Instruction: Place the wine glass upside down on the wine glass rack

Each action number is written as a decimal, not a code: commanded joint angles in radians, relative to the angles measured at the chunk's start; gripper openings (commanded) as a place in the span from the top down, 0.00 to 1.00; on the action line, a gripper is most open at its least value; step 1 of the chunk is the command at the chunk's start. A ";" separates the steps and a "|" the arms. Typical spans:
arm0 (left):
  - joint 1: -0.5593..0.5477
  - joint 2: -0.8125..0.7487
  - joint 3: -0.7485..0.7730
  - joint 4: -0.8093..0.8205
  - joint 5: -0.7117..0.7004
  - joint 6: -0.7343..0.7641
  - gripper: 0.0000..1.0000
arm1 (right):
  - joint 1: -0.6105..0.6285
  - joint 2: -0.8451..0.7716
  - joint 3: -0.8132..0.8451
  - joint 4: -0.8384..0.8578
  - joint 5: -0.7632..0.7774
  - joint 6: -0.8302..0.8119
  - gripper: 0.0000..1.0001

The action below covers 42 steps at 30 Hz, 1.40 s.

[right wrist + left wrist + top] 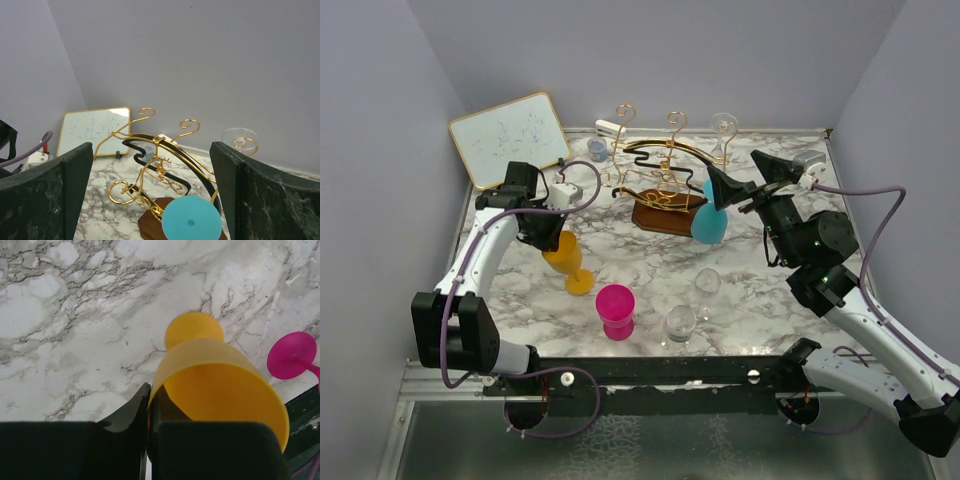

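While left hand [148, 407] pinches orange wine glass [220, 390] by rim (wrist view hides stem), right hand [150, 160] spread wide

Light is even and fairly bright, falling from overhead — shadows beside the pink glass [615, 310] and the orange glass [565, 255] are short and soft. The marble table [650, 270] carries a mild sheen without harsh glare; the clear glasses [680, 322] toward five o'clock nearly melt into it. In the left wrist view the left gripper [149, 400] at six o'clock is dark and blurred — the orange bowl glows translucent. The right gripper [151, 145] reads soft at four and eight o'clock.
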 commanded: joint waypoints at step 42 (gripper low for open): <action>0.005 -0.705 -0.746 2.455 0.238 0.822 1.00 | -0.005 0.450 0.283 0.432 -0.783 0.630 0.10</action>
